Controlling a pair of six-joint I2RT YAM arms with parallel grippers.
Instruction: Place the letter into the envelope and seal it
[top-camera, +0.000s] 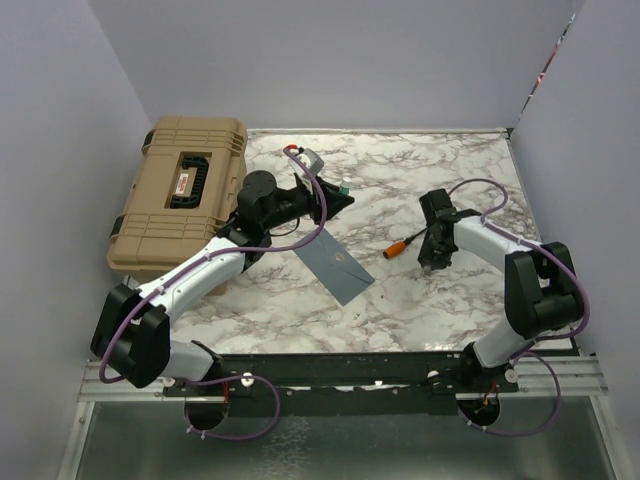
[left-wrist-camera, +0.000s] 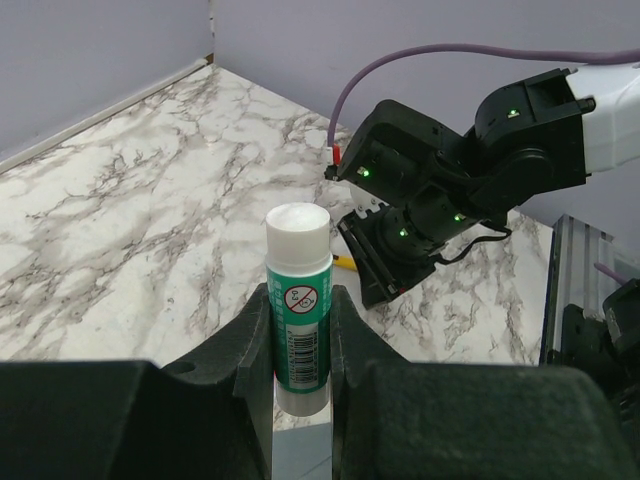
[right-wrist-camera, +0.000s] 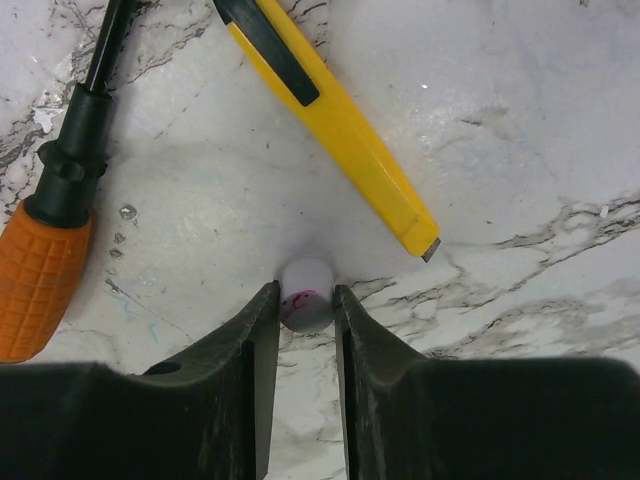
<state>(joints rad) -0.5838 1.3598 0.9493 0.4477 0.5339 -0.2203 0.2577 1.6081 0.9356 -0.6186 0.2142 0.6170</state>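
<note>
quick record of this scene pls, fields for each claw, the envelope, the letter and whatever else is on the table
left claw: shut on an upright white glue stick with a green label, cap on
right claw: shut on a small round white cap
envelope: slate grey-blue paper envelope, flat on the white marble-pattern table, partly under the left arm
letter: not visible in any view
near right claw: orange-handled screwdriver, yellow utility knife
far left: tan hard plastic case, closed
</note>
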